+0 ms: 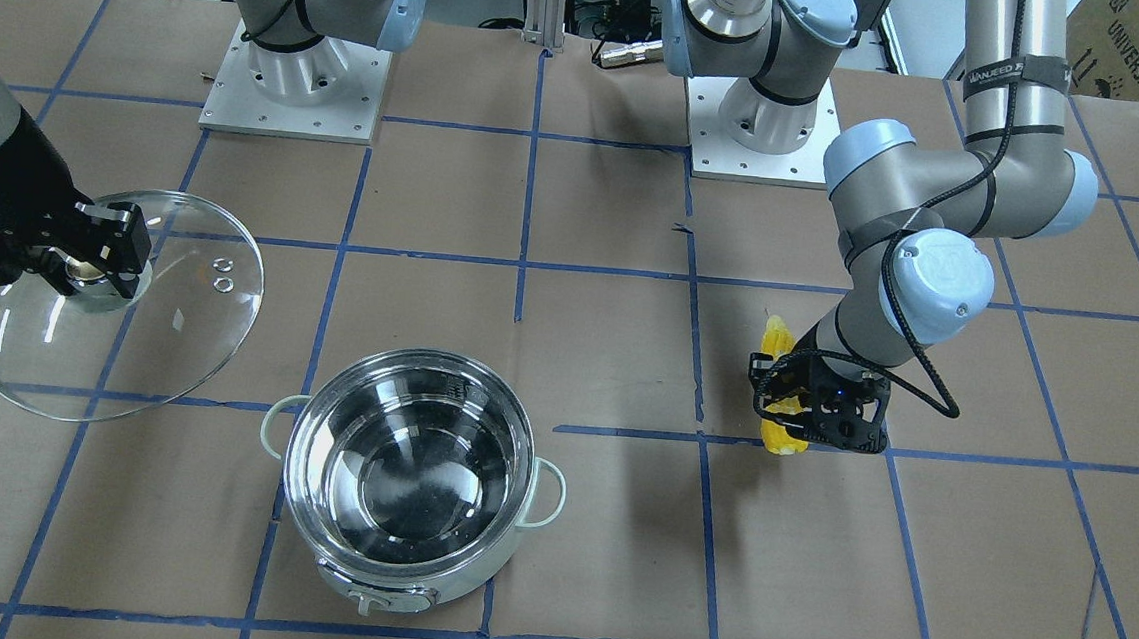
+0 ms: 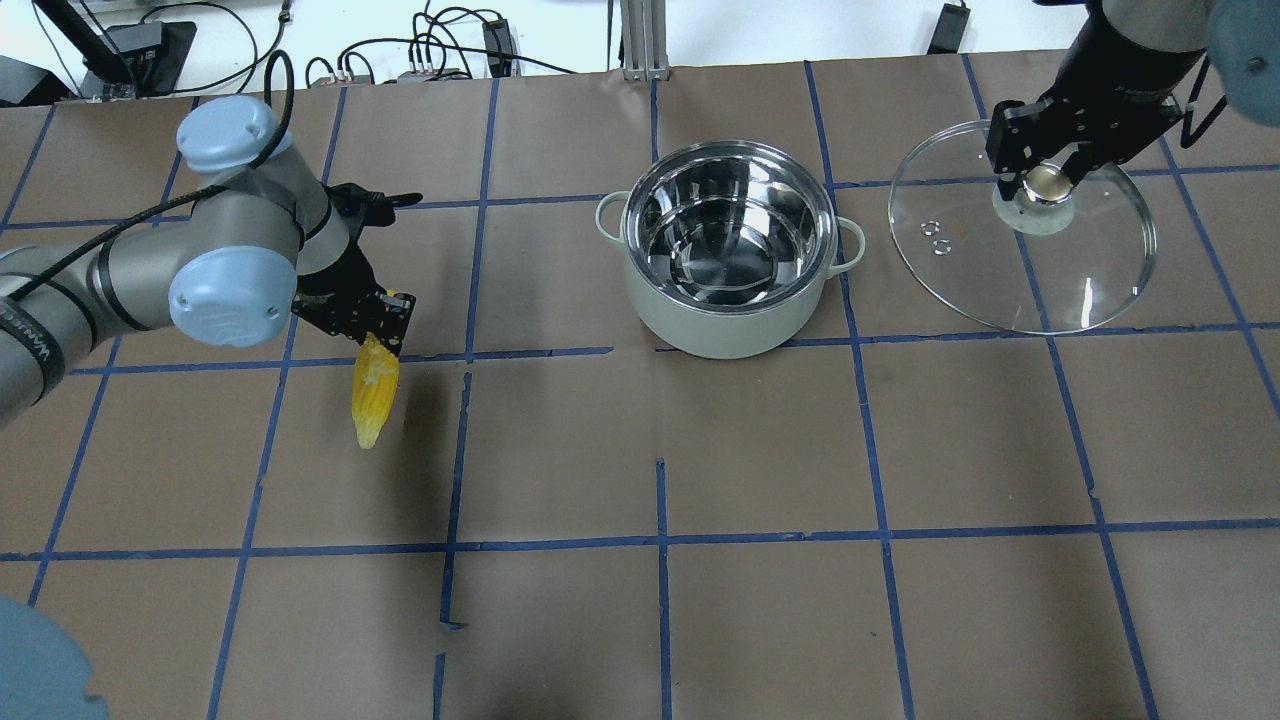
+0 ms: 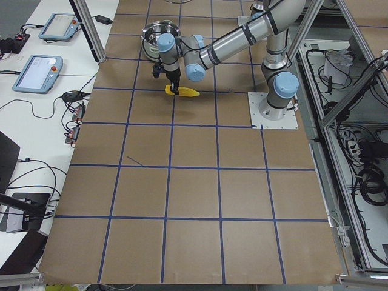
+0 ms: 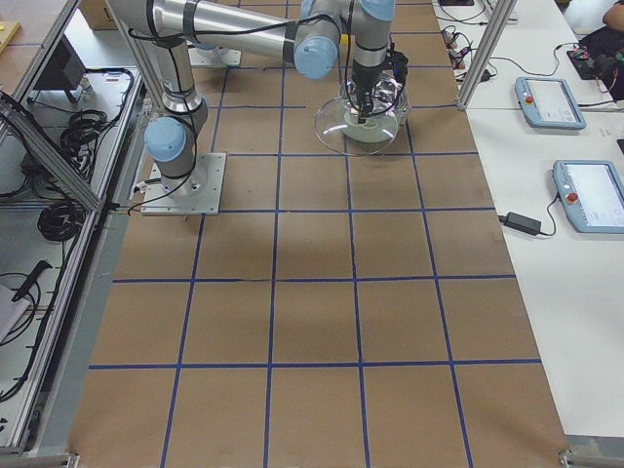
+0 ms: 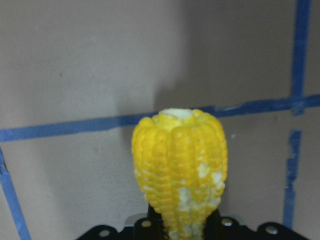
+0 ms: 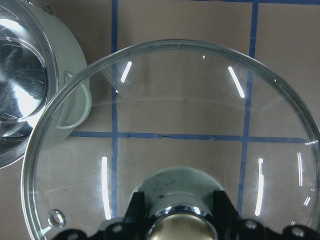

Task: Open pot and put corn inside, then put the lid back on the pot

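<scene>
The pot (image 2: 722, 322) stands open and empty at mid-table, also in the front view (image 1: 417, 354) and the right wrist view (image 6: 30, 100). My left gripper (image 2: 375, 328) is shut on the thick end of the yellow corn (image 2: 374, 395). It holds the cob low over the table, well to the pot's left. The cob's thick end shows in the left wrist view (image 5: 180, 165). My right gripper (image 2: 1040, 182) is shut on the knob of the glass lid (image 2: 1020, 285). It holds the lid to the right of the pot, apart from it, as the front view (image 1: 178, 332) also shows.
Brown paper with blue tape grid lines (image 2: 660, 540) covers the table. Both arm bases (image 1: 296, 70) stand at the robot's edge. Cables and boxes (image 2: 450, 50) lie beyond the far edge. Operator tablets (image 4: 551, 97) sit on a side desk.
</scene>
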Robot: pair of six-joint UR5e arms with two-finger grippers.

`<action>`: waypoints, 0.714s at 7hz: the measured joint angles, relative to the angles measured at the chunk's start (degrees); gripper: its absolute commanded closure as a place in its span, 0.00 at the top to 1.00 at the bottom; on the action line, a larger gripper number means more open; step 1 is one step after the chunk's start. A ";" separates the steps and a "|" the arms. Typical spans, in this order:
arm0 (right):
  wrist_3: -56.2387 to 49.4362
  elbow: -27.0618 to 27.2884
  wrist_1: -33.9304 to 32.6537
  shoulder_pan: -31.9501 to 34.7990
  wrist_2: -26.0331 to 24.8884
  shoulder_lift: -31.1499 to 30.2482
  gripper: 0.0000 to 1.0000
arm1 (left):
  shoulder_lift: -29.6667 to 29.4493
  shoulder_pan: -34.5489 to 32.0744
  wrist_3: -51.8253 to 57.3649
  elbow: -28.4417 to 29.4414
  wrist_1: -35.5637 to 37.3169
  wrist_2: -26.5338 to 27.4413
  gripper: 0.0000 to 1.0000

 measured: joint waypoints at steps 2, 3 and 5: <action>0.00 0.16 0.00 -0.03 0.13 -0.01 0.05 | -2.35 -6.98 -9.00 11.07 -4.18 -3.54 0.06; 0.00 0.31 -0.02 -0.03 0.15 0.02 0.05 | -4.55 -10.54 -13.26 16.59 -5.23 -4.54 0.07; 0.00 0.60 -0.07 0.02 0.15 0.05 0.05 | -10.31 -17.75 -23.35 28.61 -8.88 -4.90 0.09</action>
